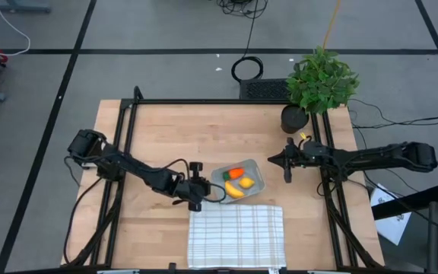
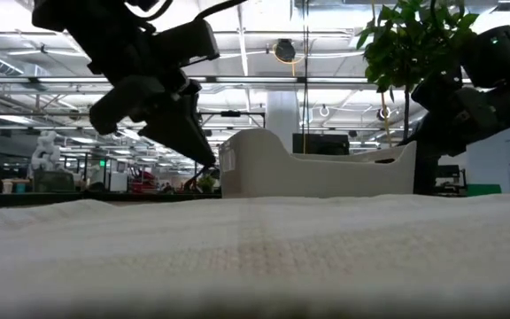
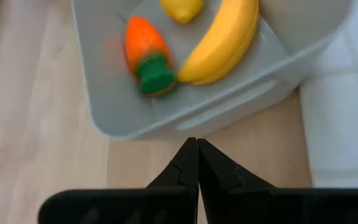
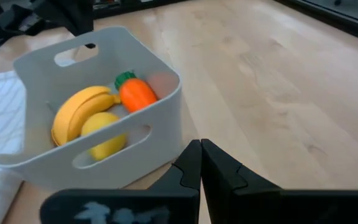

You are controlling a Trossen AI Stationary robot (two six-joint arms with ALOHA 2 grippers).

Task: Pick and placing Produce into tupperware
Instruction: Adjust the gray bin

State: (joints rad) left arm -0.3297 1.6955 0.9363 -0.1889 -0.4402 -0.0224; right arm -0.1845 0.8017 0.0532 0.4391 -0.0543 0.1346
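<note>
The grey tupperware (image 1: pixel 252 169) stands on the wooden table just beyond the checked cloth. Inside it lie the produce pieces: an orange carrot (image 3: pixel 145 45) with a green top, a yellow banana (image 3: pixel 224 43) and a yellow lemon (image 3: pixel 180 9). My left gripper (image 3: pixel 197 148) is shut and slants down at the tub's left wall (image 3: pixel 185 119). In the low view a small gap shows between its fingertips (image 2: pixel 209 165) and the tub (image 2: pixel 317 173). My right gripper (image 4: pixel 201 151) is shut, holds nothing, and hovers to the right of the tub (image 4: pixel 98 155).
A white checked cloth (image 1: pixel 236 234) lies at the table's near edge, close to the tub. A potted green plant (image 1: pixel 319 80) stands at the far right corner. Black frame rails (image 1: pixel 128 144) run along the table's left and right sides. Bare wood (image 1: pixel 181 129) lies beyond the tub.
</note>
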